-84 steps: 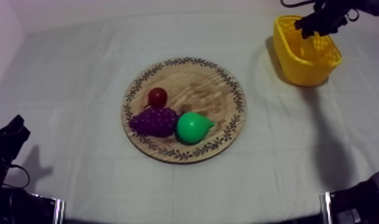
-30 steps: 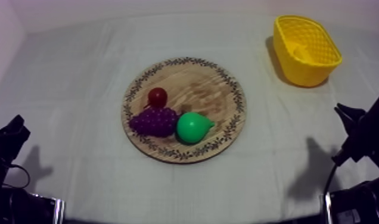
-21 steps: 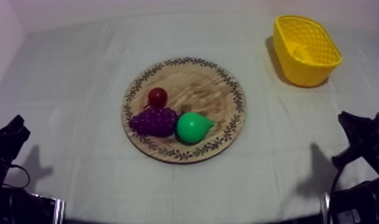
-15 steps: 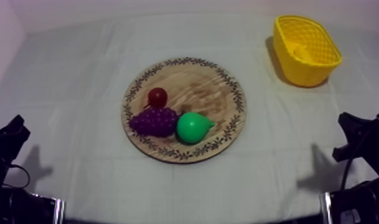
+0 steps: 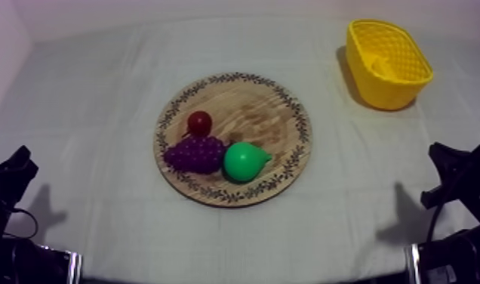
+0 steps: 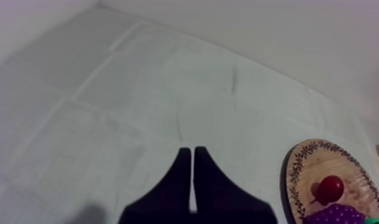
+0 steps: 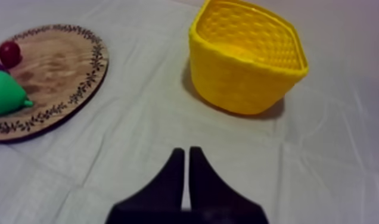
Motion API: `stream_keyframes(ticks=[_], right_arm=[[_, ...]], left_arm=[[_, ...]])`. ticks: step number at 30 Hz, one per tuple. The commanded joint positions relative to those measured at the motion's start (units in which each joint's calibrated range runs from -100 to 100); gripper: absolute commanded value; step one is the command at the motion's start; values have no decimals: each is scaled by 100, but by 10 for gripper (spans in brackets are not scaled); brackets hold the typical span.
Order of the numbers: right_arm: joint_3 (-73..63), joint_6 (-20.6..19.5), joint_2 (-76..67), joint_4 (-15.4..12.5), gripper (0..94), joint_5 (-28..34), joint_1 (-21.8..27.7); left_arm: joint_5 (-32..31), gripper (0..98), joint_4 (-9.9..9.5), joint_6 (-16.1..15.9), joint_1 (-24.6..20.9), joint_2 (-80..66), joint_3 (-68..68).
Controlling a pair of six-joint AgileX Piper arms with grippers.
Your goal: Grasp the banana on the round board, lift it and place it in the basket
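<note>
Left gripper (image 6: pixel 192 152) and right gripper (image 7: pixel 186 152) sit low, jaws pressed together, empty.

Bright colours stood out against a pale cloth.

The tabletop (image 5: pixel 100 91) wore a plain grey-white cloth. The round wooden board (image 5: pixel 252 104) was light brown with streaky darker grain, and its rim carried a ring of dark leafy-vine pattern. The small red fruit (image 5: pixel 200 123) was deep red, the bunch of grapes (image 5: pixel 194 153) was purple, and the pear (image 5: pixel 244 161) was bright green. The yellow basket (image 5: pixel 385 84) was one solid yellow, with walls in a honeycomb-like lattice.
</note>
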Motion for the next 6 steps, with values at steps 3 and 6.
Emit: stream_keyframes(ticks=[3, 6], right_arm=[[-1, 112, -2, 1, 4, 2, 2], [-1, 113, -2, 1, 4, 2, 2]], left_arm=[[0, 1, 3, 0, 2, -5, -1], [0, 1, 3, 0, 2, -5, -1]])
